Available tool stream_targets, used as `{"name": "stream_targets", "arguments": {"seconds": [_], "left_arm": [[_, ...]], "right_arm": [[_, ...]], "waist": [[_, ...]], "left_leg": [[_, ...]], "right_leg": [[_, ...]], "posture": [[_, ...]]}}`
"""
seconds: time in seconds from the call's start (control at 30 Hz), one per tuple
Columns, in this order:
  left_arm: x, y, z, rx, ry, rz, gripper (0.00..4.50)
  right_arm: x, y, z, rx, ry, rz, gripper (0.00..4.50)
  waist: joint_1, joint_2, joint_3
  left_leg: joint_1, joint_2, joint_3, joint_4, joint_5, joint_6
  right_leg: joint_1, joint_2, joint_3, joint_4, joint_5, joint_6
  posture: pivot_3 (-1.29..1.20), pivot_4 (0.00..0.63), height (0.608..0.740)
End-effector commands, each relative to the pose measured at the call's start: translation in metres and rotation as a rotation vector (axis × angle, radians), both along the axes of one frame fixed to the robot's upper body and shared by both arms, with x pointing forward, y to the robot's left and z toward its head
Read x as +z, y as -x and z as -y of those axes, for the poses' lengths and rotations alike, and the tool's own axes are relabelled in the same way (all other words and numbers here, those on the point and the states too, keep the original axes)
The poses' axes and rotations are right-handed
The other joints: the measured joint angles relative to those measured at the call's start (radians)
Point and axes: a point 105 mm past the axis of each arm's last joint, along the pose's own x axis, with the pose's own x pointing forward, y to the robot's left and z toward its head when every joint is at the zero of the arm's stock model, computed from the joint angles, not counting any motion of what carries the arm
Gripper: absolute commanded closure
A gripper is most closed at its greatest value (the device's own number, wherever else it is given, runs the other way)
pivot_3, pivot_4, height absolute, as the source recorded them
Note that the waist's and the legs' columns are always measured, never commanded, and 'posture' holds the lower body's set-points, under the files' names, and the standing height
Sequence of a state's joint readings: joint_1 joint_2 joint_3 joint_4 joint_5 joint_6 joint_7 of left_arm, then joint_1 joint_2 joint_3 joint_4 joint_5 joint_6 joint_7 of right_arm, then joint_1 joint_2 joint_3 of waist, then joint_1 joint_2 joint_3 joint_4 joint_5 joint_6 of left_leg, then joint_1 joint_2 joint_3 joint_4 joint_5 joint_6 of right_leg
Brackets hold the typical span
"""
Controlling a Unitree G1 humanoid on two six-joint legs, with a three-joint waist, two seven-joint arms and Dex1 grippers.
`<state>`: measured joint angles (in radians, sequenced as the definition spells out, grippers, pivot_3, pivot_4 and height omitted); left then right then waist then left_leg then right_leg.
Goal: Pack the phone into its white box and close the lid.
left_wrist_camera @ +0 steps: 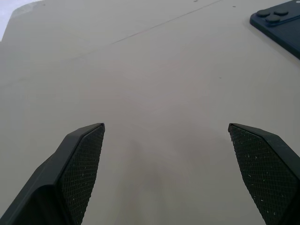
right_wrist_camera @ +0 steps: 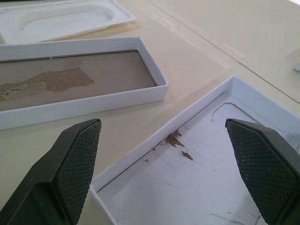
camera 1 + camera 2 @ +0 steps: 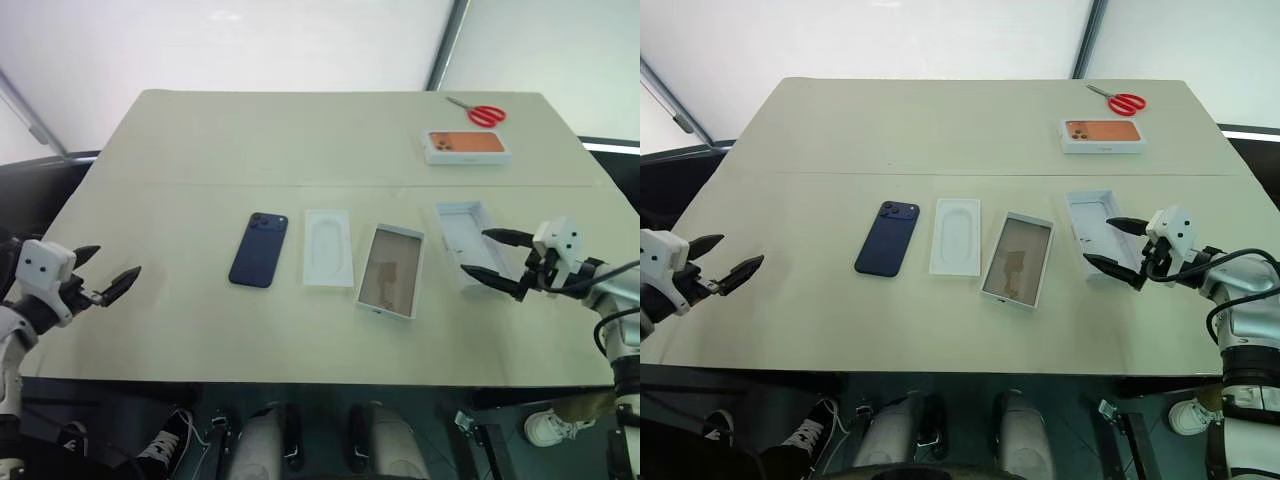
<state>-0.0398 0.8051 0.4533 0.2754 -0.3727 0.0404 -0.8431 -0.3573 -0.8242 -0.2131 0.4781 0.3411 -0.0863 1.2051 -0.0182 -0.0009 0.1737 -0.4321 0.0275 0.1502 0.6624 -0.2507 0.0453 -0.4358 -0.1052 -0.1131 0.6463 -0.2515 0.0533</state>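
Head views: four parts lie in a row across the middle of the bench (image 3: pixel 200 140), apart from one another and flat, a layout that leaves each open to a separate pick. From the robot's left they are the phone (image 3: pixel 259 249), camera side up; a flat white insert (image 3: pixel 328 247) with a rounded recess; the white box (image 3: pixel 391 271), open side up with its brownish floor showing; and the lid (image 3: pixel 466 229), also hollow side up. At the far right of the bench sit a second box with an orange phone picture (image 3: pixel 467 145) and red-handled scissors (image 3: pixel 481 112), well apart from the row.

The left gripper (image 3: pixel 108 274) hovers near the bench's left edge with its fingers spread wide and nothing between them; the phone lies well apart from it, toward the centre. The right gripper (image 3: pixel 495 256), also wide open and empty, is poised over the near end of the lid.

Left wrist view: bare bench lies between the open fingers (image 1: pixel 79 164); the phone's camera corner (image 1: pixel 279 26) shows far ahead and to one side.

Right wrist view: the lid's inner face (image 2: pixel 197 178) lies directly between the spread fingers (image 2: pixel 77 161), the white box (image 2: pixel 79 91) just beyond it. Judged from this, packing has not yet begun.
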Motion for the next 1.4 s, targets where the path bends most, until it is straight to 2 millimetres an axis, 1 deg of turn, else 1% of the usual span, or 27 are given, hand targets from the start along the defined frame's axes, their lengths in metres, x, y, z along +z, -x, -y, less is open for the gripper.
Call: {"name": "stream_targets", "arguments": {"seconds": [0.03, 0.23, 0.33, 0.47, 0.53, 0.6, 0.63, 0.7, 0.77, 0.83, 0.87, 0.9, 0.97, 1.03, 1.1, 1.17, 1.27, 1.33, 1.4], "left_arm": [[0.009, 0.0, 0.004, -0.011, -0.011, 0.031, 0.06], [0.014, -0.005, 0.01, -0.038, -0.013, 0.035, 0.06], [0.017, -0.005, 0.011, -0.058, -0.015, 0.046, 0.06], [0.014, -0.005, 0.01, -0.053, -0.005, 0.04, 0.06], [0.014, -0.007, 0.014, -0.057, 0.017, 0.035, 0.06], [0.016, -0.015, 0.024, -0.063, 0.042, 0.04, 0.06], [0.017, -0.019, 0.033, -0.079, 0.073, 0.038, 0.06], [0.022, -0.028, 0.057, -0.117, 0.114, 0.043, 0.06], [0.02, -0.037, 0.08, -0.141, 0.121, -0.003, 0.06], [0.021, -0.043, 0.101, -0.181, 0.158, -0.024, 0.06], [0.02, -0.047, 0.11, -0.199, 0.187, -0.049, 0.06], [0.022, -0.052, 0.121, -0.213, 0.21, -0.042, 0.06], [0.025, -0.059, 0.146, -0.254, 0.298, -0.082, 0.06], [0.031, -0.066, 0.163, -0.268, 0.349, -0.082, 0.06], [0.034, -0.071, 0.179, -0.279, 0.484, -0.157, 0.06], [0.031, -0.07, 0.198, -0.315, 0.56, -0.253, 0.06], [0.024, -0.064, 0.228, -0.4, 0.608, -0.359, 0.06], [0.017, -0.065, 0.242, -0.404, 0.653, -0.44, 0.06], [0.015, -0.066, 0.253, -0.406, 0.699, -0.484, 0.06]], "right_arm": [[0.014, -0.001, 0.004, 0.0, 0.012, 0.054, 0.06], [0.015, 0.003, 0.01, -0.005, 0.01, 0.052, 0.06], [0.014, 0.007, 0.019, -0.031, 0.029, 0.047, 0.06], [0.015, 0.011, 0.028, -0.064, 0.031, 0.038, 0.06], [0.015, 0.011, 0.03, -0.079, 0.022, 0.034, 0.06], [0.018, 0.007, 0.031, -0.107, -0.01, 0.046, 0.06], [0.02, 0.004, 0.032, -0.125, -0.02, 0.051, 0.06], [0.025, -0.006, 0.033, -0.184, -0.026, 0.086, 0.06], [0.03, -0.014, 0.031, -0.211, -0.045, 0.103, 0.06], [0.033, -0.015, 0.023, -0.182, -0.042, 0.113, 0.06], [0.034, -0.015, 0.018, -0.156, -0.026, 0.122, 0.06], [0.035, -0.014, 0.011, -0.129, -0.015, 0.129, 0.06], [0.043, -0.013, -0.007, -0.056, 0.0, 0.158, 0.06], [0.049, -0.011, -0.023, 0.005, 0.04, 0.187, 0.06], [0.054, -0.009, -0.042, 0.075, 0.062, 0.214, 0.06], [0.058, -0.006, -0.061, 0.14, 0.068, 0.233, 0.06], [0.059, -0.004, -0.082, 0.202, 0.074, 0.259, 0.06], [0.06, -0.004, -0.092, 0.222, 0.064, 0.264, 0.06], [0.058, -0.004, -0.094, 0.222, 0.064, 0.262, 0.06]], "waist": [[0.0, 0.0, 0.0], [0.003, 0.0, 0.0], [0.003, 0.0, 0.0], [0.002, 0.0, 0.0], [0.001, 0.0, 0.0], [0.001, 0.0, 0.0], [0.002, 0.0, 0.0], [0.004, 0.0, 0.0], [0.005, 0.0, 0.0], [0.006, 0.0, 0.0], [0.006, 0.0, 0.0], [0.006, 0.0, 0.0], [0.006, 0.0, 0.0], [0.006, 0.0, 0.0], [0.006, -0.001, 0.001], [0.006, -0.001, 0.001], [0.006, -0.002, 0.001], [0.009, -0.004, 0.002], [0.013, -0.004, 0.003]], "left_leg": [[0.0, 0.0, 0.0, 0.0, 0.0, 0.0], [0.0, 0.0, 0.0, 0.0, 0.0, 0.0], [0.0, 0.0, 0.0, 0.0, 0.0, 0.0], [0.0, 0.0, 0.0, 0.0, 0.0, 0.0], [0.0, 0.0, 0.0, 0.0, 0.0, 0.0], [0.0, 0.0, 0.0, 0.0, 0.0, 0.0], [0.0, 0.0, 0.0, 0.0, 0.0, 0.0], [0.0, -0.001, 0.0, 0.0, 0.0, 0.0], [0.0, -0.001, 0.0, 0.001, 0.001, -0.001], [0.0, -0.001, 0.0, 0.001, 0.002, -0.004], [0.0, -0.001, 0.0, 0.001, 0.004, -0.006], [0.0, -0.001, 0.0, 0.001, 0.004, -0.006], [0.0, -0.001, 0.0, 0.001, 0.006, -0.003], [0.0, 0.0, 0.0, 0.002, 0.006, -0.003], [0.0, 0.0, 0.0, 0.002, 0.007, -0.003], [0.001, 0.0, 0.0, 0.003, 0.007, -0.003], [0.002, 0.001, 0.0, 0.003, 0.007, -0.003], [0.004, 0.001, 0.0, 0.003, 0.007, -0.003], [0.004, 0.001, 0.0, 0.004, 0.007, -0.003]], "right_leg": [[0.0, 0.0, 0.0, 0.0, 0.0, 0.0], [0.0, 0.0, 0.0, 0.0, 0.0, 0.0], [0.0, 0.0, 0.0, 0.0, 0.0, 0.0], [0.0, 0.0, 0.0, 0.0, 0.0, 0.0], [0.0, 0.0, 0.0, 0.0, 0.0, 0.0], [0.0, 0.0, 0.0, 0.0, 0.0, 0.0], [0.0, 0.0, 0.0, 0.0, 0.0, 0.0], [0.004, 0.0, 0.0, 0.0, 0.0, 0.0], [0.005, 0.0, 0.0, 0.0, 0.0, 0.0], [0.005, 0.0, 0.0, 0.0, 0.001, 0.001], [0.005, 0.0, -0.001, 0.0, 0.002, 0.004], [0.006, 0.0, -0.001, 0.0, 0.002, 0.004], [0.006, 0.001, -0.001, 0.001, 0.002, 0.005], [0.007, 0.002, -0.001, 0.001, 0.003, 0.005], [0.007, 0.004, -0.001, 0.002, 0.003, 0.006], [0.008, 0.005, -0.001, 0.002, 0.003, 0.007], [0.009, 0.006, -0.001, 0.002, 0.002, 0.008], [0.011, 0.007, -0.001, 0.002, 0.002, 0.008], [0.012, 0.007, -0.001, 0.002, 0.002, 0.008]], "posture": [[0.0, 0.15, 0.738], [0.0, 0.15, 0.738], [0.0, 0.15, 0.738], [0.0, 0.15, 0.738], [0.0, 0.15, 0.738], [0.0, 0.15, 0.738], [0.0, 0.15, 0.738], [0.0, 0.15, 0.738], [0.0, 0.15, 0.738], [0.0, 0.15, 0.738], [0.0, 0.15, 0.738], [0.0, 0.15, 0.738], [0.0, 0.15, 0.738], [0.0, 0.15, 0.738], [0.0, 0.15, 0.738], [0.0, 0.15, 0.738], [0.0, 0.15, 0.738], [0.0, 0.15, 0.738], [0.0, 0.15, 0.738]]}}
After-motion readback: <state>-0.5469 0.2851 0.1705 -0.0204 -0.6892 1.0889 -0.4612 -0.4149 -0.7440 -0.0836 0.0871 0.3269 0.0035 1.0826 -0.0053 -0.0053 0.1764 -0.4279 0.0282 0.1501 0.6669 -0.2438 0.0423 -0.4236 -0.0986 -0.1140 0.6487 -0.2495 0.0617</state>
